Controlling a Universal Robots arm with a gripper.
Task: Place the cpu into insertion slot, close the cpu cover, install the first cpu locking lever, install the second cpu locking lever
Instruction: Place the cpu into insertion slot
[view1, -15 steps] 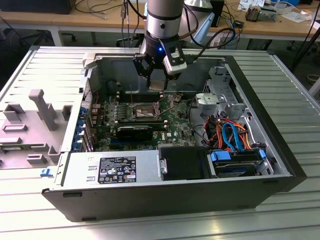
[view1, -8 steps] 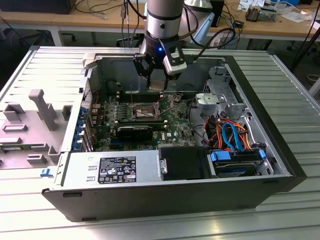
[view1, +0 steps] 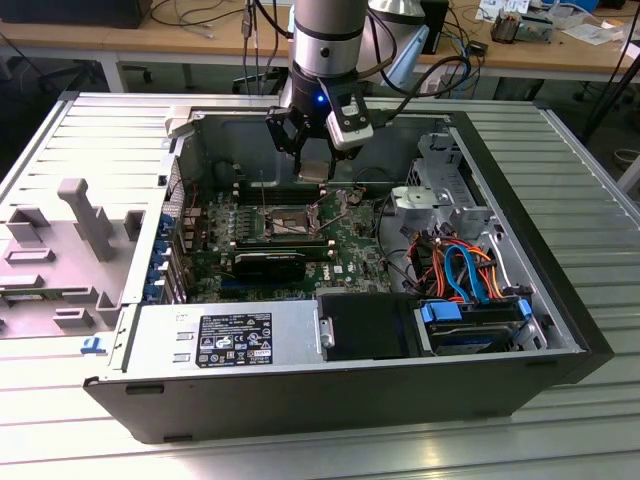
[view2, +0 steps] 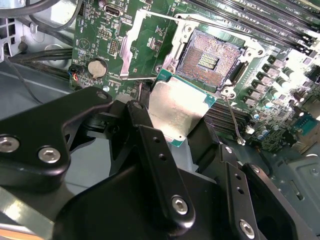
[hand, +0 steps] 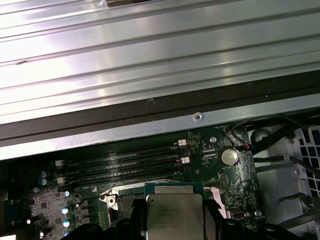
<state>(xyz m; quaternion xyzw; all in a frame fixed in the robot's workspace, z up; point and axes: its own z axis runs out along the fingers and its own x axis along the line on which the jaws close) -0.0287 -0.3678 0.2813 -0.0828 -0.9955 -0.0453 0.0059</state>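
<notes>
Silvery-grey chip: the cpu (view2: 177, 112) is pinched between two black fingers (view2: 150, 145), its metal top turned to the second wrist view and a thin green edge showing round it.
Gripper: the gripper (view2: 175, 120) is clamped on the cpu, one finger on each of two opposite edges. In the exterior view it hangs inside the open computer case (view1: 350, 400), above the motherboard (view1: 350, 255).
Where the chip is: held up off the board, not seated. In the second wrist view its far corner sits just beside one corner of the insertion slot (view2: 210, 60).
Insertion slot: lying open, gold-brown contact field bare, dark metal rim around it.
Cpu cover: the cpu cover (view2: 126, 52) is swung up and back, away from the slot. Green board shows through its square window.
Lever: a thin wire locking lever (view2: 235, 120) runs from the slot's near corner out across the board.
Board details: a round coin battery (view2: 97, 67) sits beside the raised cover. Long black memory slots (hand: 120, 162) lie in a row between the socket area and the case wall.
Case: lying on its side, lid off, on a ribbed aluminium table (view1: 580, 150). A power supply (view1: 225, 340) with a label sits at the near edge.
Cabling: blue and orange cables (view1: 465, 265) are bunched on the exterior view's right.
Off to the side: a grey plastic part (view1: 85, 215) rests on the table at the exterior view's left.
</notes>
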